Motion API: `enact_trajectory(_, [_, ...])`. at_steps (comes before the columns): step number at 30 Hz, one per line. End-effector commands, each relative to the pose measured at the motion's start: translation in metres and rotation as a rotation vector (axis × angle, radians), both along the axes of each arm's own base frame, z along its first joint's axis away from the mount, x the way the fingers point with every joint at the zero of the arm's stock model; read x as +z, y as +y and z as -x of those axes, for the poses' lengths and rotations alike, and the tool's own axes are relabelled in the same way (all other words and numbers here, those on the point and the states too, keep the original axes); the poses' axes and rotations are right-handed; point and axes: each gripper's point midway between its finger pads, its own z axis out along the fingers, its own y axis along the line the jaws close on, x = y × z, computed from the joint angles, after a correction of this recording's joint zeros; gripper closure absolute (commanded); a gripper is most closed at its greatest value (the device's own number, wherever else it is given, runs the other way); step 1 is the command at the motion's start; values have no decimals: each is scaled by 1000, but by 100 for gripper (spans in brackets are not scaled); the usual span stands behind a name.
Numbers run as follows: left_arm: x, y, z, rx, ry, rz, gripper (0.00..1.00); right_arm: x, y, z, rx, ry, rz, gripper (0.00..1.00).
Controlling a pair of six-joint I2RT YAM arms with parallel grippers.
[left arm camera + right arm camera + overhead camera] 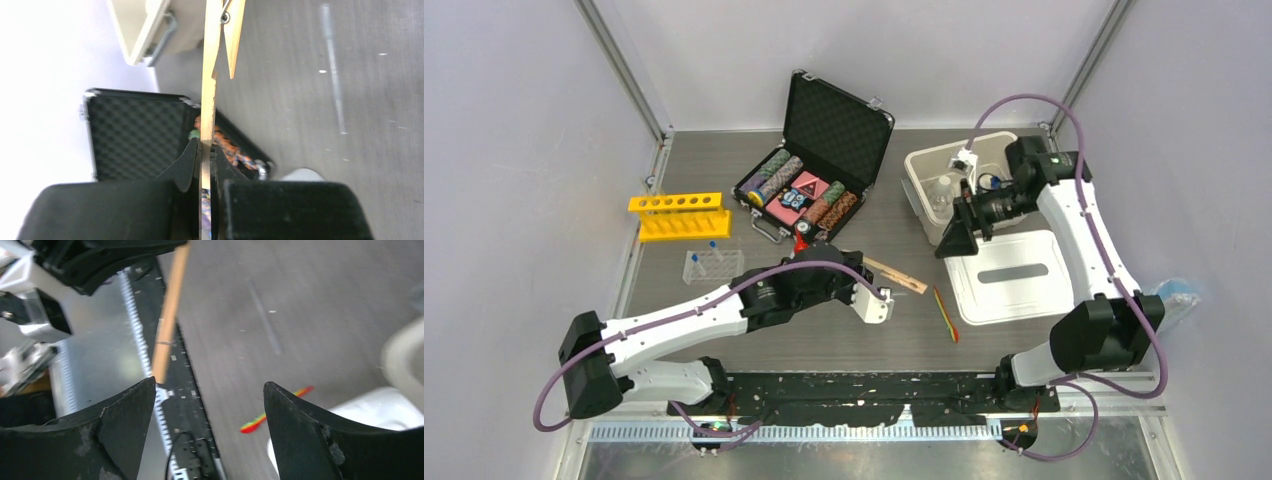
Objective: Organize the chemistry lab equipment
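Observation:
My left gripper (867,272) is shut on the wooden clamp (900,277) and holds it at the table's middle. In the left wrist view the clamp (208,95) stands edge-on between my closed fingers (191,159). My right gripper (954,238) is open and empty, hanging beside the beige bin (921,165), which holds a clear bottle (942,190). The right wrist view shows the clamp (167,320) ahead of the gripper and the green-to-red spatula (275,410). The spatula (945,312) lies by the white lid (1014,275). The yellow tube rack (679,215) and the clear rack (712,266) with blue-capped tubes stand at the left.
The open black case of poker chips (814,170) sits at the back middle, and a red cap (802,233) shows between it and my left arm. Blue goggles (1176,293) lie at the right edge behind the right arm. A thin clear pipette (332,65) lies on the table.

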Motion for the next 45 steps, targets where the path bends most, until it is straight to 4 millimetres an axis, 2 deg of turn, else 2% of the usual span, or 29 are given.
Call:
enact_trajectory(1, [51,-15,-28,-33,-273,14,100,16,32,49,156,150,-129,16])
enact_trajectory(4, [55,-19,-29,-57,-305,10,100,8,48,59,219,176,-121,14])
enact_trajectory(9, [57,-18,-31,-61,-336,-16,100,2,68,53,232,226,-131,14])
enact_trajectory(11, [58,-18,-32,-59,-344,-15,100,-5,75,47,234,218,-115,16])
enact_trajectory(14, [58,-16,-31,-58,-348,-17,100,-28,83,39,173,235,-63,20])
enact_trajectory(15, [57,-15,-31,-59,-349,-21,100,-32,87,32,168,202,-63,24])
enact_trajectory(18, [57,-12,-32,-54,-356,-28,100,-32,97,33,188,181,-60,40])
enact_trajectory(19, [57,-11,-32,-53,-357,-28,100,-31,99,33,195,172,-61,50])
enact_trajectory(20, [57,-11,-31,-54,-356,-27,100,-31,99,32,198,168,-61,56])
enact_trajectory(21, [58,-10,-31,-53,-357,-27,100,-30,100,31,200,160,-63,68])
enact_trajectory(22, [57,-10,-32,-54,-360,-32,100,-31,100,30,202,156,-62,75])
enact_trajectory(23, [57,-9,-31,-55,-363,-34,100,-28,100,29,204,150,-61,88])
enact_trajectory(24, [57,-9,-32,-52,-367,-34,99,-28,99,31,212,150,-55,91])
enact_trajectory(25, [56,-8,-33,-43,-369,-39,88,-25,98,28,215,130,-47,94])
enact_trajectory(26, [58,-6,-34,-24,-366,-33,66,-24,95,29,228,120,-35,94])
enact_trajectory(28, [69,-2,-37,24,-352,11,22,-19,85,23,239,62,0,95])
enact_trajectory(29, [76,-1,-35,34,-323,49,4,-12,76,10,215,14,22,95])
enact_trajectory(30, [84,1,-31,35,-282,82,1,-13,68,7,225,-10,45,95])
enact_trajectory(31, [89,2,-25,34,-217,120,0,-4,56,-14,203,-89,71,95])
enact_trajectory(32, [94,4,-18,32,-143,151,0,-1,48,-18,193,-93,89,95])
enact_trajectory(33, [95,7,-12,30,-67,158,0,12,37,-42,173,-175,115,95])
enact_trajectory(34, [95,9,-5,28,7,165,0,14,24,-50,148,-179,153,95])
enact_trajectory(35, [92,13,-1,40,76,163,0,31,19,-69,155,-271,172,95])
enact_trajectory(36, [87,19,0,63,149,163,0,48,6,-83,129,-343,218,95])
enact_trajectory(37, [87,23,1,82,215,183,0,46,0,-95,145,-386,249,95])
enact_trajectory(38, [86,27,-1,108,269,200,0,55,-14,-106,135,-444,282,95])
enact_trajectory(41, [96,41,-15,224,401,297,0,59,-48,-138,173,-638,370,95])
enact_trajectory(42, [98,44,-19,257,436,326,0,52,-68,-145,162,-648,426,95])
enact_trajectory(45, [103,50,-29,322,513,390,0,31,-100,-158,326,-763,600,95])
